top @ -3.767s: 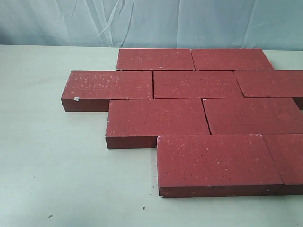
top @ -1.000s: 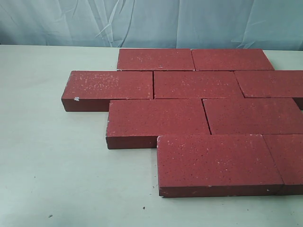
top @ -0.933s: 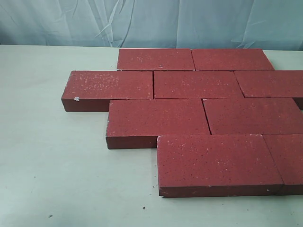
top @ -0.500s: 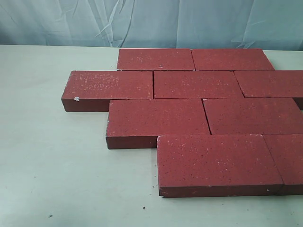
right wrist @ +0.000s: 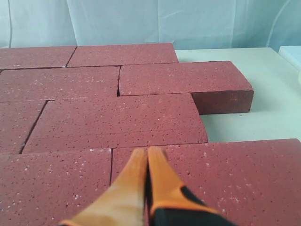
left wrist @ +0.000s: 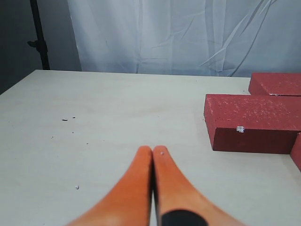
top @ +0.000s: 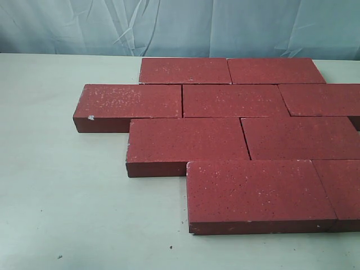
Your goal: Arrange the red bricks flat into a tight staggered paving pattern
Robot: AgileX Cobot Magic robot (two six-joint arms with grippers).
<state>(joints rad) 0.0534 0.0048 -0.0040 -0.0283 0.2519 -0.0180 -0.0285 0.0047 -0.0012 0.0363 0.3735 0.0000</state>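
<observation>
The bricks [top: 236,101] lie flat on the table [top: 56,197] in four staggered rows, their long axes running across the exterior view. The joints look tight, though the pattern's right end is cut off and may hide a gap. The right gripper [right wrist: 147,151], pressed together on nothing, hangs over the near rows, so it seems the nearer arm for any last nudge. The left gripper [left wrist: 153,150], likewise closed and empty, sits over bare table off the pattern's left side, with the chipped brick [left wrist: 254,117] ahead of it.
</observation>
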